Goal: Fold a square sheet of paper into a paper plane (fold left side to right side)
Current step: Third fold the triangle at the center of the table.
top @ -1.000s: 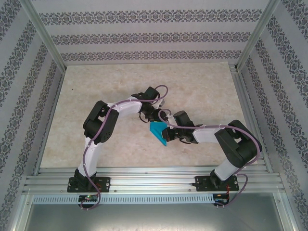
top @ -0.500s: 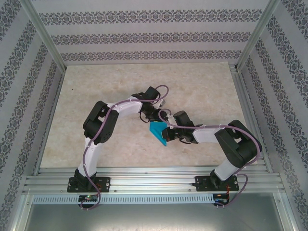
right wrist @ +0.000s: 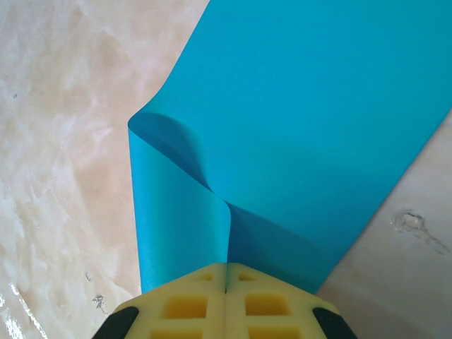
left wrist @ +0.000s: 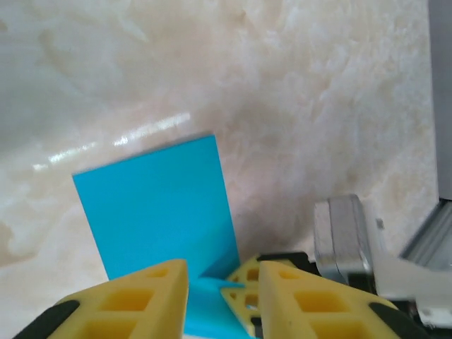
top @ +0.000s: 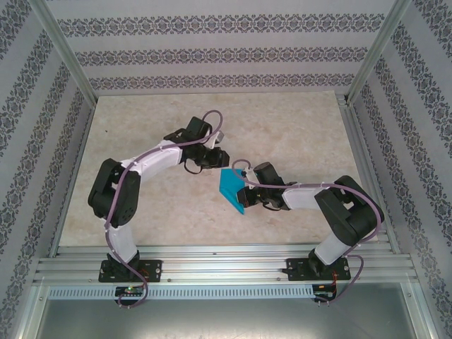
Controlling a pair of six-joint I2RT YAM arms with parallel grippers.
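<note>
The cyan-blue sheet of paper [top: 232,188] lies on the table's middle, folded to a kite-like shape with its point toward the near edge. My right gripper [top: 248,194] is shut on its right edge. In the right wrist view the pads [right wrist: 212,282] pinch a curled flap of the paper [right wrist: 318,106]. My left gripper [top: 217,157] hovers just behind and left of the sheet, apart from it. In the left wrist view its jaws [left wrist: 222,272] stand apart with nothing gripped. The paper [left wrist: 155,205] lies beyond them, and the right gripper's yellow fingers [left wrist: 244,282] show at the sheet's edge.
The beige marbled table [top: 141,127] is bounded by aluminium rails [top: 226,258] at the near edge and patterned walls on three sides. A metal frame part [left wrist: 342,236] shows at the right of the left wrist view.
The left arm has swung left and drawn its gripper back off the paper. The sheet's far corner now shows uncovered. The right arm and its grip have not moved.
</note>
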